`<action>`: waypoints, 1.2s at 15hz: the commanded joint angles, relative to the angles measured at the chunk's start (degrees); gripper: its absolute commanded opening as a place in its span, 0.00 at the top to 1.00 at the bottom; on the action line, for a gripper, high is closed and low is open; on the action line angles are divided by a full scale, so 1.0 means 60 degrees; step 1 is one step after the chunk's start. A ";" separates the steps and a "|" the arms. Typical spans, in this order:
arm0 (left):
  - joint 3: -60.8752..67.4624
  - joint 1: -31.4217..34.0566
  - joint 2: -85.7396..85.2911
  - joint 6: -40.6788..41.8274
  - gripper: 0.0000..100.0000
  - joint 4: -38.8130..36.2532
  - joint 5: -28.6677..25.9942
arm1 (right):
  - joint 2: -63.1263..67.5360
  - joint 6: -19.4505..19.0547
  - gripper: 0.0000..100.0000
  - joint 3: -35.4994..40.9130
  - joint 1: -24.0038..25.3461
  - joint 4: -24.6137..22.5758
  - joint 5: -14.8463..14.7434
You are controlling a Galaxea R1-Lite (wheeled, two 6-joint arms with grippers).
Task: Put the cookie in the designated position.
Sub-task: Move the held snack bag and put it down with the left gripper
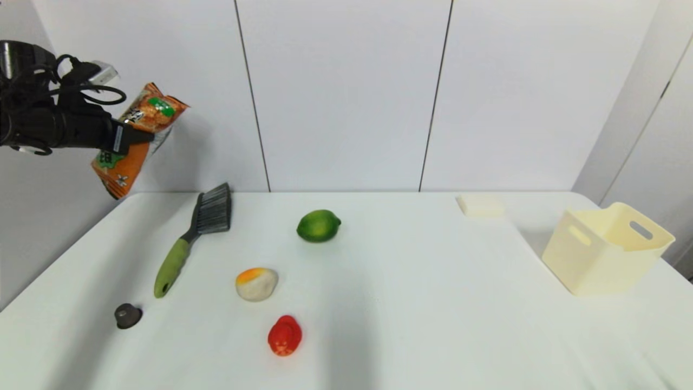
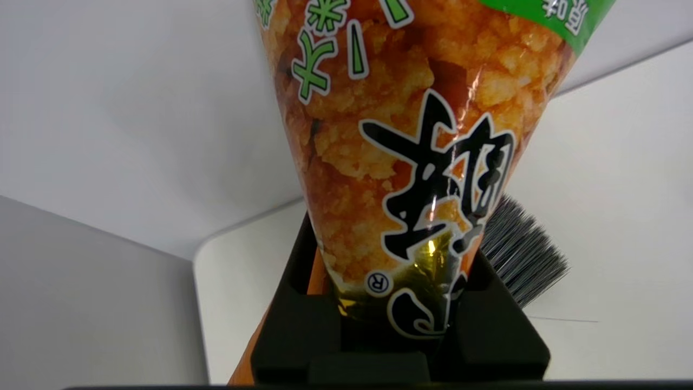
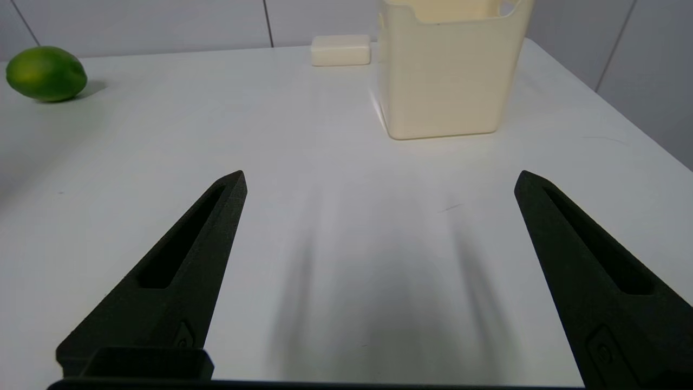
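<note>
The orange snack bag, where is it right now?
In the head view, the cookie bag is up in the air at far left, pinched in the left hand, above the brush.

The left arm reaches in from the robot's left side, raised high above the far left corner of the tabletop [image 1: 411,303], its wrist roughly level and wrapped in black cables. The left hand [image 1: 132,135] has its two black fingers [image 2: 295,319] closed tight on the middle of the cookie [image 1: 142,130], holding it in the air, tilted and clear of the tabletop. The right hand [image 3: 379,184] hangs low over the tabletop on the robot's right, its two long black fingers spread wide apart with nothing between them.
</note>
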 commanded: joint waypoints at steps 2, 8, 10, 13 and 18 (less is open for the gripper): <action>0.0647 0.0151 0.0935 -0.0223 1.00 0.0016 0.0871 | -0.0002 0.0016 0.00 0.0015 0.0000 -0.0004 0.0003; 0.1834 0.0254 0.0994 -0.0604 1.00 0.0031 0.1149 | -0.0002 0.0016 0.00 0.0015 0.0000 -0.0004 0.0003; 0.1951 0.0239 0.0964 -0.0619 1.00 0.0031 0.1149 | -0.0002 0.0001 0.00 0.0015 0.0000 -0.0004 -0.0012; 0.1922 0.0239 0.1008 -0.0619 0.00 0.0060 0.1164 | -0.0002 0.0001 0.00 0.0015 0.0000 -0.0004 0.0003; 0.1922 0.0224 0.0935 -0.0560 0.00 0.0104 0.1164 | -0.0002 0.0001 0.00 0.0015 0.0000 -0.0004 -0.0012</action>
